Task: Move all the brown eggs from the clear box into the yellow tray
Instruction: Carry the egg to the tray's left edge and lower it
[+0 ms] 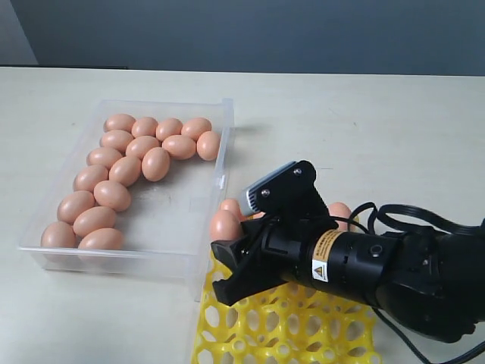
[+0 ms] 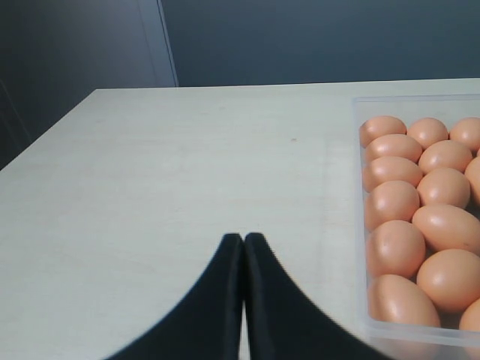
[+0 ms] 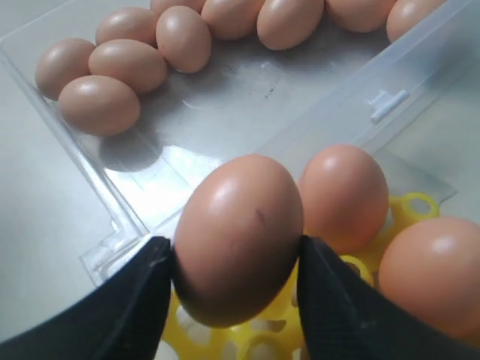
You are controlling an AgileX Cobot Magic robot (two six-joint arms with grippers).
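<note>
My right gripper is shut on one brown egg, held by its sides just above the corner of the yellow tray. Two more eggs sit in tray cups right beside it. In the exterior view the right gripper hangs over the tray's corner nearest the clear box. Several brown eggs lie in the box along its far and left sides. The left gripper is shut and empty over bare table, beside the box wall.
The box's near right corner butts against the tray. A small tab sticks out of the box wall next to the tray. The right arm's black body and cables cover much of the tray.
</note>
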